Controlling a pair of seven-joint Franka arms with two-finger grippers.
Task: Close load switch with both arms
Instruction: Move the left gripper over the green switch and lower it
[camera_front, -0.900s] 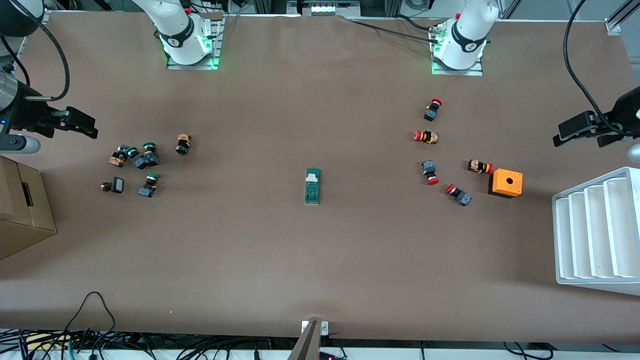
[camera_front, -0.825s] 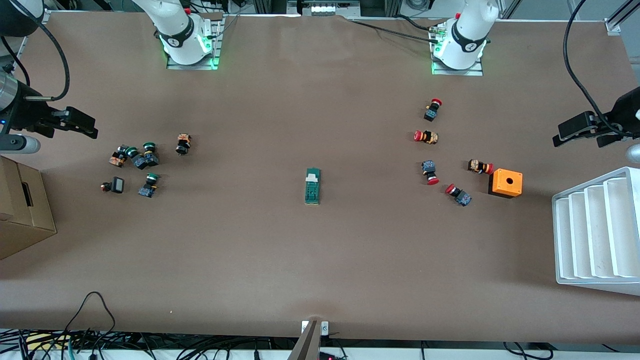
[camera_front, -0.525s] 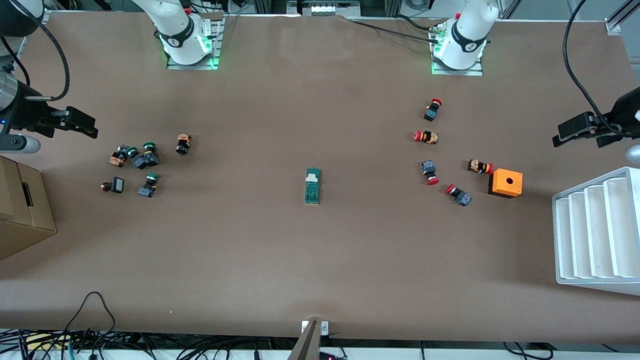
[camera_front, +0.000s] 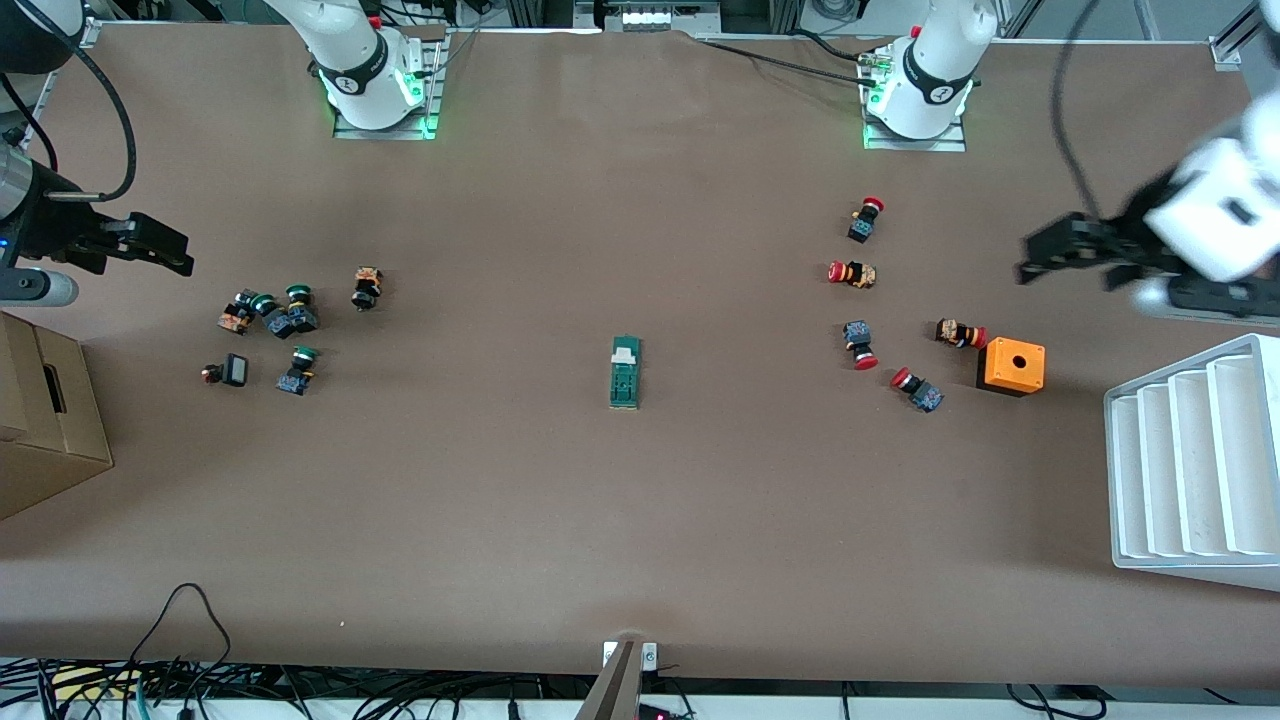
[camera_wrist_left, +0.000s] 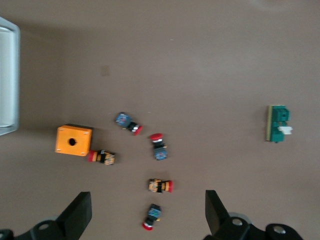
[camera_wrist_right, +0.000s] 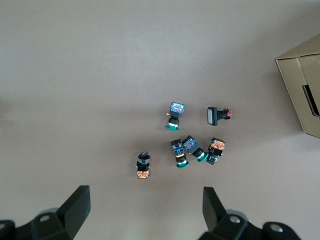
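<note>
The load switch (camera_front: 625, 372), a narrow dark-green block with a white tab at the end farther from the front camera, lies flat at the table's middle. It also shows in the left wrist view (camera_wrist_left: 278, 123). My left gripper (camera_front: 1035, 258) is open and empty in the air at the left arm's end of the table, near the orange box; its wrist view (camera_wrist_left: 147, 212) looks down on red-capped buttons. My right gripper (camera_front: 175, 255) is open and empty in the air at the right arm's end, near the green-capped buttons (camera_wrist_right: 187, 150); in its wrist view (camera_wrist_right: 145, 210) only bare table lies between the fingers.
An orange box with a hole (camera_front: 1012, 366) and several red-capped push buttons (camera_front: 862, 344) lie toward the left arm's end. Several green-capped buttons (camera_front: 285, 318) lie toward the right arm's end. A white ribbed tray (camera_front: 1190, 465) and a cardboard box (camera_front: 45, 420) stand at the table's ends.
My left gripper has swung in from the table's edge toward the red buttons and the orange box. The right arm and the load switch have not moved.
</note>
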